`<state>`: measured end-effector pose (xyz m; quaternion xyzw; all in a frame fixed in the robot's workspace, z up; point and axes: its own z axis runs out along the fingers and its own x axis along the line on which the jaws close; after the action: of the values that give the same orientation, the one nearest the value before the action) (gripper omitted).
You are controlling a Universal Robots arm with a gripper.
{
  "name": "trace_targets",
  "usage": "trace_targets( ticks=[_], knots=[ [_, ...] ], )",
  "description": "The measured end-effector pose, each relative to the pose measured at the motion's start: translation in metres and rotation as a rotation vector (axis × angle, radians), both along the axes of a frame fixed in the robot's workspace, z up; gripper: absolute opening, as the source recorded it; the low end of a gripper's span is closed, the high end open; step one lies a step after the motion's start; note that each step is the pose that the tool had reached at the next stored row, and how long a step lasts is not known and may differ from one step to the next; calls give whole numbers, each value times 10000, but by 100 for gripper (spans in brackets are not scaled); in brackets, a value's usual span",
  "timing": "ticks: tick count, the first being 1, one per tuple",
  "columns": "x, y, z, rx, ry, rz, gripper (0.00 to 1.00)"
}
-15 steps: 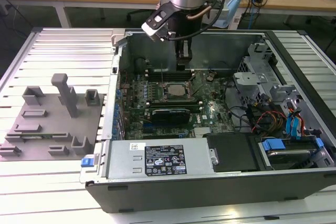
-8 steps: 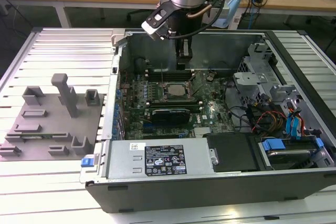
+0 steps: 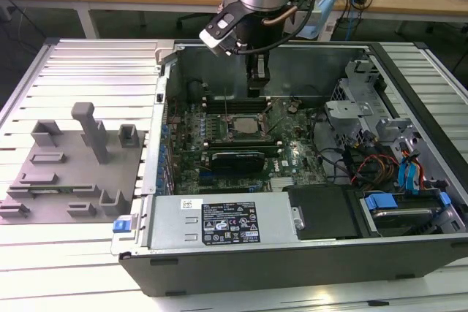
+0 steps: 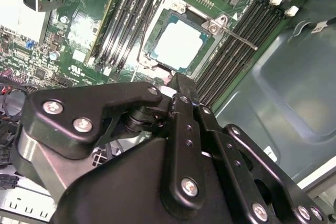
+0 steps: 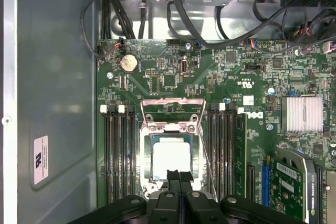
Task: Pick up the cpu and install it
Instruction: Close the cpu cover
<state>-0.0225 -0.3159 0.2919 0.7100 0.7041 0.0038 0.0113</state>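
just beneath the gripper [image 5: 179, 174], cpu [image 5: 170, 158] in socket [image 5: 147, 153]

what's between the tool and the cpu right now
Nothing. In the first wrist view the tool hangs with its tip at the edge of the cpu, which lies in its socket.

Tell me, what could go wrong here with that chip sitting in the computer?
The cpu lies in its socket while the metal bracket is flipped open, so it looks unclamped. A nudge from the gripper, shut right at the chip's edge, might shift or tilt it. The thin lever sticks out nearby and could snag the gripper.
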Motion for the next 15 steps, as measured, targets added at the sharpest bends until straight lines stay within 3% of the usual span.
trace_targets(
  ticks=[15],
  knots=[
    [178,0,0,1,-1,0,11]
  ],
)
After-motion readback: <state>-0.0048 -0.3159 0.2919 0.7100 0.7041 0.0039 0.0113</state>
